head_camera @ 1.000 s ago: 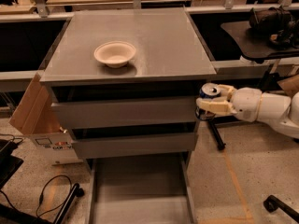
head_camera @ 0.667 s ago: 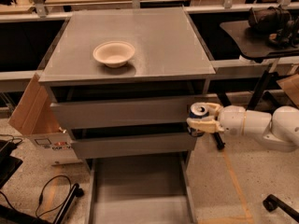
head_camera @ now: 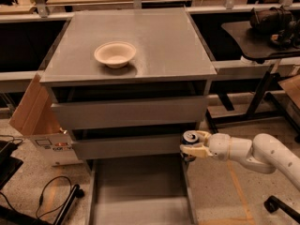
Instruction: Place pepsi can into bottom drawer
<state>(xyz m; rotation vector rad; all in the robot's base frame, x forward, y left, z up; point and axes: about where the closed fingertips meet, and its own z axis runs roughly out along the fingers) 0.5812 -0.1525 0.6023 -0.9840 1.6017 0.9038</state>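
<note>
My gripper (head_camera: pixel 193 145) comes in from the right on a white arm and is shut on the pepsi can (head_camera: pixel 190 140), a dark can with a silver top held upright. The can is at the front right corner of the cabinet, just above the right side wall of the bottom drawer (head_camera: pixel 140 191). That drawer is pulled out, a wide shallow grey tray with nothing in it. The two upper drawers are closed.
A cream bowl (head_camera: pixel 115 54) sits on the cabinet top (head_camera: pixel 164 46). A cardboard box (head_camera: pixel 35 111) leans at the cabinet's left. Black cables (head_camera: pixel 51 196) lie on the floor at lower left. A dark side table (head_camera: pixel 262 34) stands at the right.
My gripper has carried the can down and to the left, from beside the upper drawers to the level of the bottom drawer's right edge.
</note>
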